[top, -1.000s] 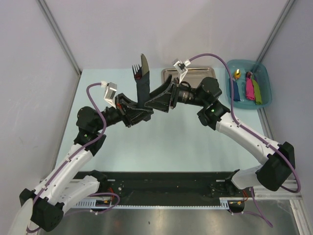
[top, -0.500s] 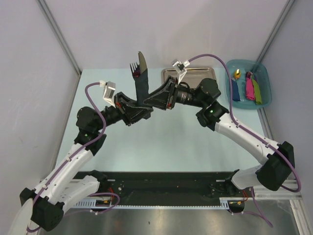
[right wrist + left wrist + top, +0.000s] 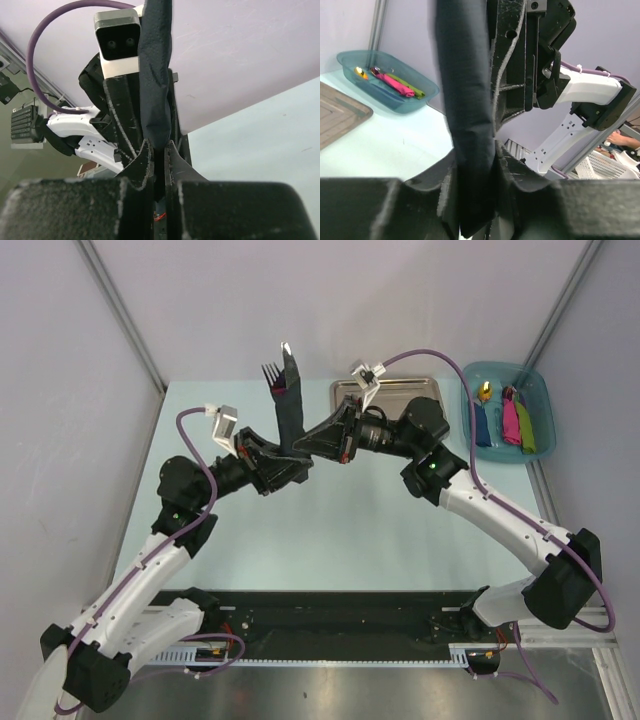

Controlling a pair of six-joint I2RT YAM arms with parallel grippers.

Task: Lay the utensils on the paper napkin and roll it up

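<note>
The paper napkin (image 3: 290, 412) is a black roll held upright in the air above the table, with the utensils inside it. Silvery fork tines (image 3: 271, 373) and a knife tip (image 3: 285, 347) stick out of its top. My left gripper (image 3: 283, 466) grips the roll's lower end from the left; in the left wrist view the roll (image 3: 467, 100) fills the gap between the left gripper's (image 3: 475, 175) fingers. My right gripper (image 3: 302, 447) meets it from the right, shut on the roll (image 3: 155, 75) just above the left gripper's fingertips.
A shiny steel tray (image 3: 405, 389) lies on the pale table behind the right arm. A teal bin (image 3: 505, 368) holding blue, pink and green items sits at the back right. Grey walls stand on both sides of the table.
The right gripper has closed onto the roll. The roll's top has leaned slightly left, and less of the knife blade shows.
</note>
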